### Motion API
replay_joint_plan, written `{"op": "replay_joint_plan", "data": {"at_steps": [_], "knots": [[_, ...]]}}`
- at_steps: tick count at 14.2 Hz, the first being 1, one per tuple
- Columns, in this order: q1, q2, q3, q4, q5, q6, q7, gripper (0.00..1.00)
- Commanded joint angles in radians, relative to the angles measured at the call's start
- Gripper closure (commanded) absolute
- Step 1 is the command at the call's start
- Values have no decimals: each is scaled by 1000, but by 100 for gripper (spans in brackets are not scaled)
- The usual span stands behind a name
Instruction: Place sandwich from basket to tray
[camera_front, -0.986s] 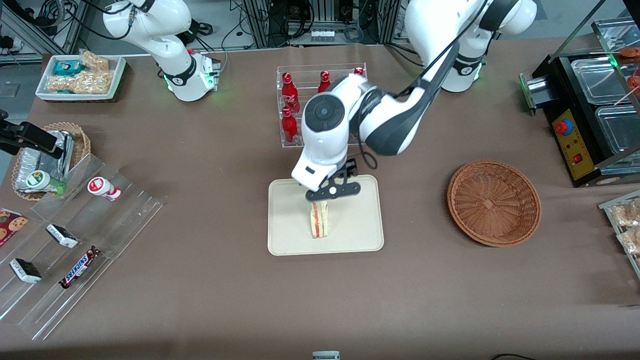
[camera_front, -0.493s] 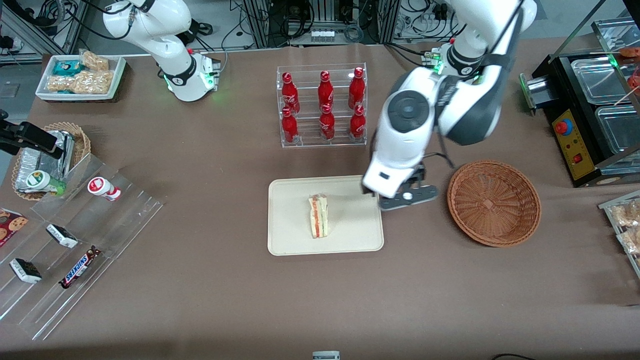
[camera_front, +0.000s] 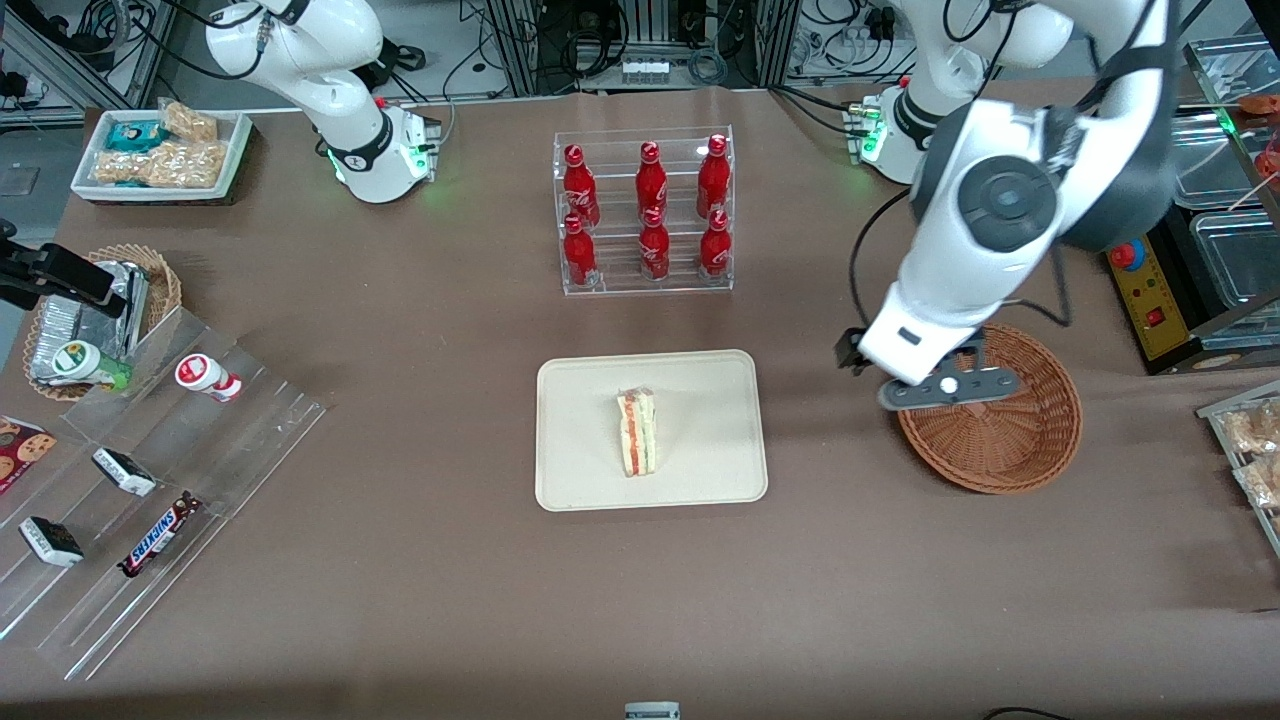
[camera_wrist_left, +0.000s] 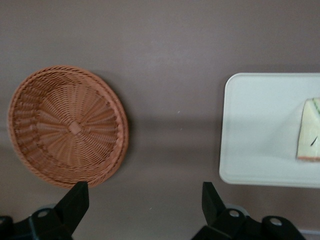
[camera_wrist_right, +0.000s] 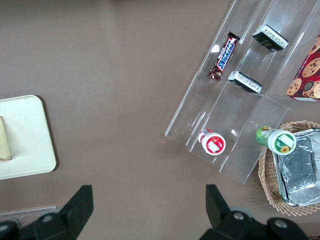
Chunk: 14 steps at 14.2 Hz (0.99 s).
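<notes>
Sandwich (camera_front: 637, 433) lies on my cream tray (camera_front: 586, 475), roughly at its middle, cut edge up so I can read the red, white and green layers from the front. In the left wrist view only a corner of the wedge shows (camera_wrist_left: 310, 129), cut off at the picture's edge, and the tray (camera_wrist_left: 260, 125) is cut off with it.

My gripper (camera_front: 948, 390) hangs above the rim of the reddish-brown basket (camera_front: 1010, 440), on the side toward the tray, well apart from the sandwich. From the front the arm's white body hides part of that rim. The wrist camera shows two dark fingers (camera_wrist_left: 75, 200) spread wide with nothing between them but bare table (camera_wrist_left: 165, 60). The basket (camera_wrist_left: 67, 125) appears whole there, with nothing in it.

Counting what I can: one sandwich, one tray, one reddish basket. Six red bottles (camera_front: 651, 180) stand in a clear rack (camera_front: 642, 282), farther from the front camera than the tray, three in each row. Toward the parked arm's end sits a lighter wicker basket (camera_front: 165, 280) with foil packets (I cannot count them, they overlap), and a clear stepped stand (camera_front: 240, 420) carrying one Snickers bar (camera_front: 158, 535), two dark-wrapped bars (camera_front: 123, 471) and one small red-and-white cup (camera_front: 205, 376).
</notes>
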<state>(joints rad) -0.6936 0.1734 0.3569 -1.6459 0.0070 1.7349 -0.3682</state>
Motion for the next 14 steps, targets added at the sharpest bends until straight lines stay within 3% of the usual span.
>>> {"op": "replay_joint_plan", "data": {"at_steps": [1, 6, 7, 14], "knots": [[-15, -112, 45, -28, -9, -70, 93, 0], [-1, -176, 45, -29, -5, -98, 110, 0], [108, -172, 1, -29, -7, -103, 123, 0], [533, -186, -333, -31, -9, -150, 307, 0]]}}
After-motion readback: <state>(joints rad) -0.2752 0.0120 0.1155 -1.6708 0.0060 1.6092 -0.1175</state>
